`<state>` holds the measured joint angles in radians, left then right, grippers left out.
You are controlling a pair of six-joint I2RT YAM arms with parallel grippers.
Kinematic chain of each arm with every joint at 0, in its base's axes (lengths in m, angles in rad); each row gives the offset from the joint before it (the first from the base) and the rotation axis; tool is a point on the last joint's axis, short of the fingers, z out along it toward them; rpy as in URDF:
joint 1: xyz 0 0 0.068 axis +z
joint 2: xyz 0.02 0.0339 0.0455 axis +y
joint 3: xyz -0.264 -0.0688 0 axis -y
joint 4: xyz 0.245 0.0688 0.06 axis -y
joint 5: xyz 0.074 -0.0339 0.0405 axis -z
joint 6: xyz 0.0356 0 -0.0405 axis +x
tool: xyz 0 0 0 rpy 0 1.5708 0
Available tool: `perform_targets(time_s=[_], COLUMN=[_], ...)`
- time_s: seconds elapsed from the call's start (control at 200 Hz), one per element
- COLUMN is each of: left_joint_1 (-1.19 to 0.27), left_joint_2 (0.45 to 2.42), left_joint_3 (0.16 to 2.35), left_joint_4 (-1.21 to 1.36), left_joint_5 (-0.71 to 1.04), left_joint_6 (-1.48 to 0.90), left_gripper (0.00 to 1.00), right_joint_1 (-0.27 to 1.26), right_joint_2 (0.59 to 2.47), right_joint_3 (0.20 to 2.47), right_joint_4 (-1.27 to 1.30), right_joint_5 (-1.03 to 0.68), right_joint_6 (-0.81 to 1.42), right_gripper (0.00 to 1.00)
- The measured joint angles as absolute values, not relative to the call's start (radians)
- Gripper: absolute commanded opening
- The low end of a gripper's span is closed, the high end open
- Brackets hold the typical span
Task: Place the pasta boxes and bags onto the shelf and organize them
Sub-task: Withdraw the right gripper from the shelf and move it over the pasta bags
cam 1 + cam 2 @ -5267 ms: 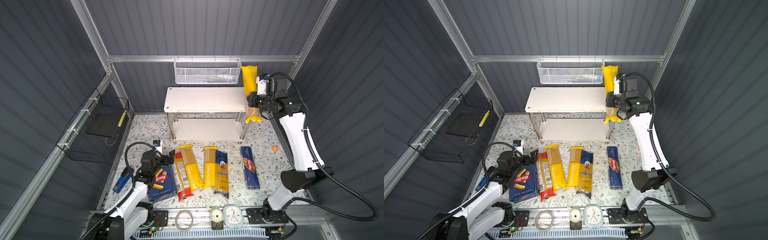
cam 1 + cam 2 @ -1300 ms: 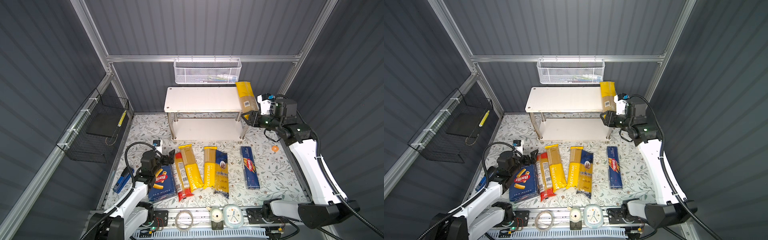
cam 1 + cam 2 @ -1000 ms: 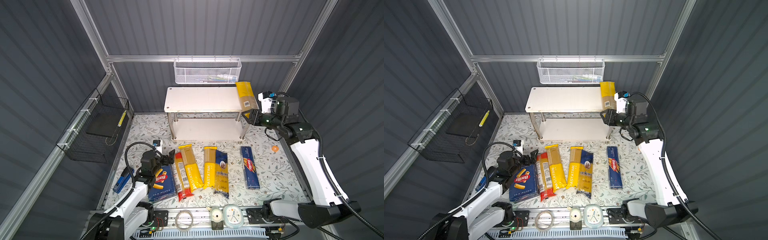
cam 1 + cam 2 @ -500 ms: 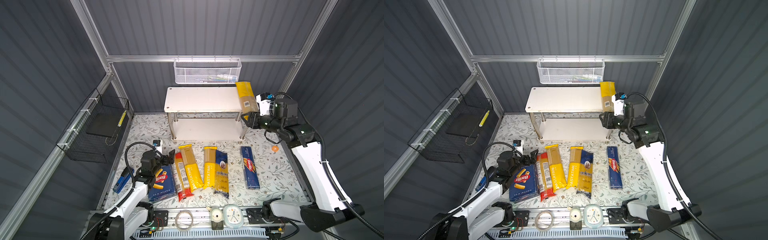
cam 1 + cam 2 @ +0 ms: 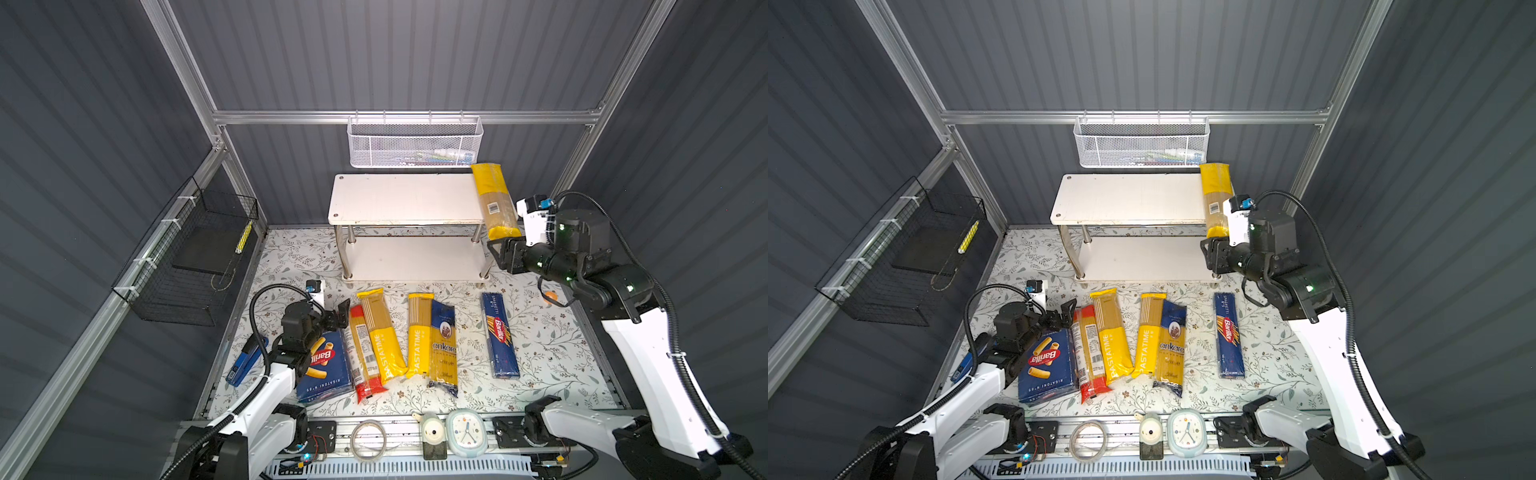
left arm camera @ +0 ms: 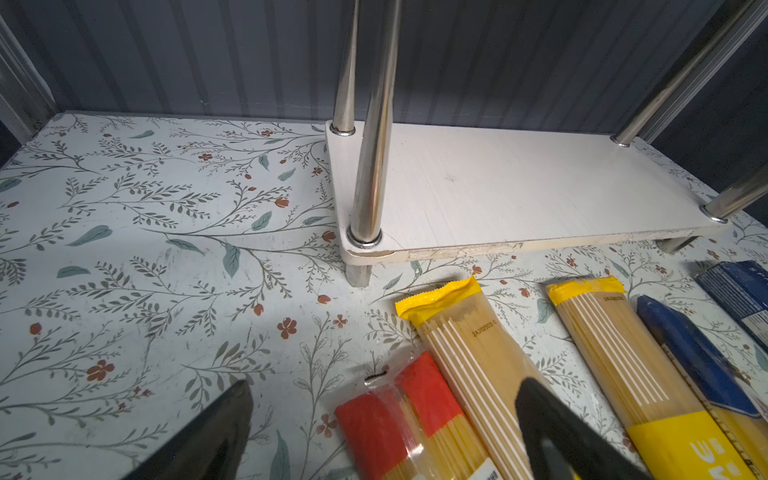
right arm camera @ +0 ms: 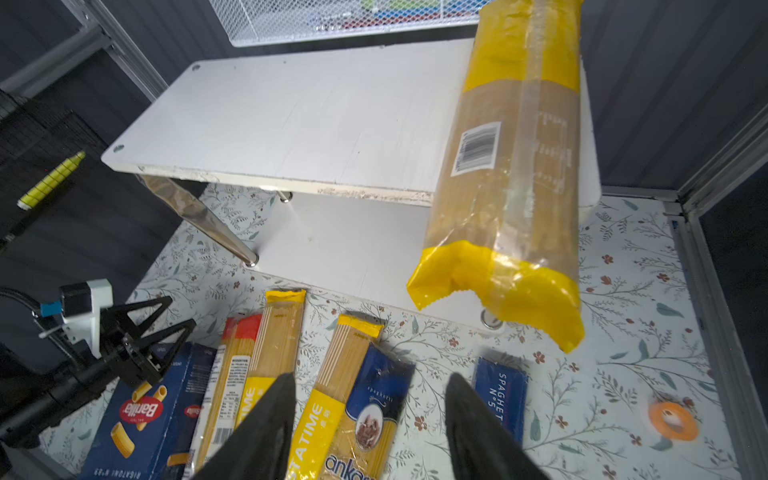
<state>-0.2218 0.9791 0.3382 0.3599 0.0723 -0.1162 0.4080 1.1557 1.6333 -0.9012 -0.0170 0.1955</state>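
Note:
A yellow-ended bag with a barcode label [image 5: 494, 203] [image 7: 511, 166] lies across the right end of the shelf's top board [image 5: 403, 197], its near end overhanging the front edge. My right gripper [image 5: 500, 253] [image 7: 370, 380] hangs open just in front of that end, holding nothing. On the floor lie the rigatoni box [image 5: 324, 370], a red-ended bag [image 5: 363, 361], two PASTATIME bags [image 5: 382, 336], the ankara bag [image 5: 444, 345] and the spaghetti box [image 5: 500, 336]. My left gripper [image 5: 336, 313] [image 6: 384, 388] is open over the red-ended bag's far end.
A white mesh basket [image 5: 415, 143] hangs on the back wall above the shelf. A black wire basket [image 5: 195, 257] is fixed to the left wall. The lower board [image 5: 415, 257] is bare. An orange ring [image 5: 550, 296] lies near the right wall. A clock [image 5: 465, 428] sits at the front rail.
The right gripper had held the yellow-ended bag upright; the bag now lies on the top board. The gripper has drawn back from it and its jaws have widened. The left arm is still.

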Motion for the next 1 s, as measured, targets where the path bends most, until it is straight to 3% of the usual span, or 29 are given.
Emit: perform_targets(time_s=[0.405,1.001], left_joint_1=[-0.222,-0.222], left_joint_2=[0.949,0.976], left_joint_3=[0.33,0.33], left_joint_4=[0.36,0.36], left_joint_5=[0.07,0.071], left_joint_6=[-0.116,-0.116], left_gripper=[0.99,1.0], right_joint_1=[0.672,0.72], right_joint_2=[0.882,0.86], right_joint_3=[1.156,0.767], right_joint_4=[-0.782,-0.612], right_joint_5=[0.072,0.199], right_joint_6=[0.249,0.491], right_gripper=[0.61,0.62])
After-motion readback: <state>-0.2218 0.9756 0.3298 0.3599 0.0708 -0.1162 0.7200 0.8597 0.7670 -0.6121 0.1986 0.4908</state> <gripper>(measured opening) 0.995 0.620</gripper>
